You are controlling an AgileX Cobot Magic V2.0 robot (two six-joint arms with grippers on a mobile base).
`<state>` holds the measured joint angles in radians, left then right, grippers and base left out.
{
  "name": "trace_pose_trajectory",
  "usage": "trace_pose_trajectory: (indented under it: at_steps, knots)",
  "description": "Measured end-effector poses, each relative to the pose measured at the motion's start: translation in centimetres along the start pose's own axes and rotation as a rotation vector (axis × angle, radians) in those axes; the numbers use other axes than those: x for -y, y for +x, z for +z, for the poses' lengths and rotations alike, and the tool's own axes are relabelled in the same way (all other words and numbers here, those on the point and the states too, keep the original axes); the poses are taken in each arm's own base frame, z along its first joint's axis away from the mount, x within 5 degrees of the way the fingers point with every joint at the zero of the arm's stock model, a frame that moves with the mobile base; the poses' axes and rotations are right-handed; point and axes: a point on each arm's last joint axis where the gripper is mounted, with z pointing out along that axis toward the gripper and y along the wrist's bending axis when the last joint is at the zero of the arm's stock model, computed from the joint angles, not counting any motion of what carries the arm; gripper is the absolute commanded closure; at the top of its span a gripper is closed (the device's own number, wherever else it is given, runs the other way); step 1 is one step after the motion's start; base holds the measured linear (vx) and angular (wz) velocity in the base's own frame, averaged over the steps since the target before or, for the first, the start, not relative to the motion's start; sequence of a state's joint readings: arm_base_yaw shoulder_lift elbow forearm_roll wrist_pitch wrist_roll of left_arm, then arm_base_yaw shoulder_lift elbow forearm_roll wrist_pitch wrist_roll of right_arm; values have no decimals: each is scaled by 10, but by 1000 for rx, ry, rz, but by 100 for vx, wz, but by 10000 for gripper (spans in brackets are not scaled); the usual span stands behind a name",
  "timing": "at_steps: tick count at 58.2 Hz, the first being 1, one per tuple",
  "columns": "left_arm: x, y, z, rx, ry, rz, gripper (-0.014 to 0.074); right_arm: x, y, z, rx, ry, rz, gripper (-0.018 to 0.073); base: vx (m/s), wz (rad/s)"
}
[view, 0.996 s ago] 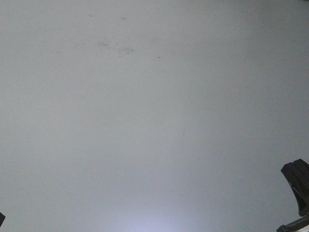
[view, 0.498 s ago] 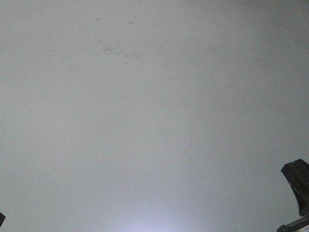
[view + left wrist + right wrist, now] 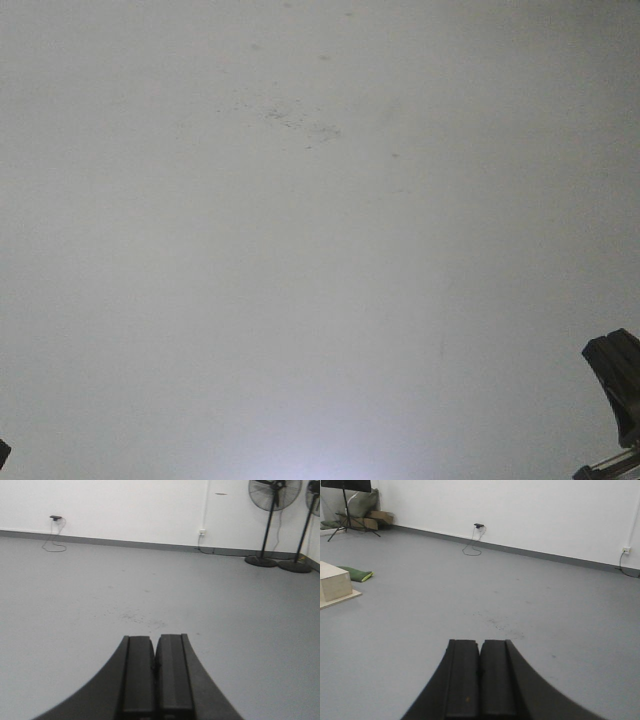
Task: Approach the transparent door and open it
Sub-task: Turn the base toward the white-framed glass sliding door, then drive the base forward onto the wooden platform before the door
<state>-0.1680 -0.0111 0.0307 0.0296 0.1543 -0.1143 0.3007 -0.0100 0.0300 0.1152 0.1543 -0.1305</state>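
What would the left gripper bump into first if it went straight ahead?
Nothing close: the shut left gripper faces open grey floor; the white wall is probably first, though depth is unclear.

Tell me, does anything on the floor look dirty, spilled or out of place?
Only a patch of dark specks on the grey floor, like scuffs or dirt. A loose cable trails by the wall. Nothing else stands out.

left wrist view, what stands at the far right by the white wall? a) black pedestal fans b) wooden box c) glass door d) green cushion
a: tall black pedestal fans on round bases stand against the white wall.
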Motion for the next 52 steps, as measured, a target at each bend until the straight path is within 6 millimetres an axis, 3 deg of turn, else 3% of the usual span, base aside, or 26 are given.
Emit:
trace_pose_trajectory:
  at_steps: [52]
  knots:
    - [0, 0, 0, 0, 0, 0, 603, 0, 0, 0, 0, 0, 0, 564, 40, 35]
